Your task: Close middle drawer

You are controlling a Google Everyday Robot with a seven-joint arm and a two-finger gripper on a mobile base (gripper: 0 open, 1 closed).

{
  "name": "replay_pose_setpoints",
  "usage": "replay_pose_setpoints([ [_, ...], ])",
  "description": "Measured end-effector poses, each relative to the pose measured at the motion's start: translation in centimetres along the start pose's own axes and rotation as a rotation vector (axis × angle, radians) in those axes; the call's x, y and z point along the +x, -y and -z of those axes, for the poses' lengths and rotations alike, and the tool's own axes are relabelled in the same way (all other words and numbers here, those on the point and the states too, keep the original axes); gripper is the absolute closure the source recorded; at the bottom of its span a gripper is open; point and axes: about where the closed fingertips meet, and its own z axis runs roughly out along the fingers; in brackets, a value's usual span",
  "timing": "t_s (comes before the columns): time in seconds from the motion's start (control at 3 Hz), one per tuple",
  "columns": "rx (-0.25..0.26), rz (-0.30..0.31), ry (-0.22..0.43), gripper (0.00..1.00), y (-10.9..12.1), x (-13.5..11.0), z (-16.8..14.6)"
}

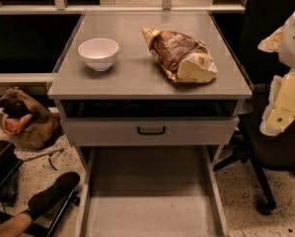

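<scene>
- While the middle drawer (pixel 152 206) stands pulled far out under the cabinet, its flat grey tray runs to the btm edge of view; its front is out of sight.
- Above it: taller drawer front (pixel 196 131) w/ black handle, slightly out.
- Cabinet top (pixel 132 80): white bowl (pixel 98 53) & crumpled snack bag (pixel 181 56), apart.
- Gripper (pixel 280 107) at far right edge, beside the cabinet, over a black chair (pixel 280 154), clear of the drawer; fully open, holding nothing.
- Floor, left: brown bag (pixel 26 117).
</scene>
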Motion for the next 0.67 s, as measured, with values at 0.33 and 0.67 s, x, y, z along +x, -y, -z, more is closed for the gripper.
replay_pose_setpoints([
  [0.33,0.000,0.000,0.000,0.00,0.0,0.0,0.0],
  [0.67,-0.044,-0.025,0.014,0.00,-1.3,-0.1,-2.5],
])
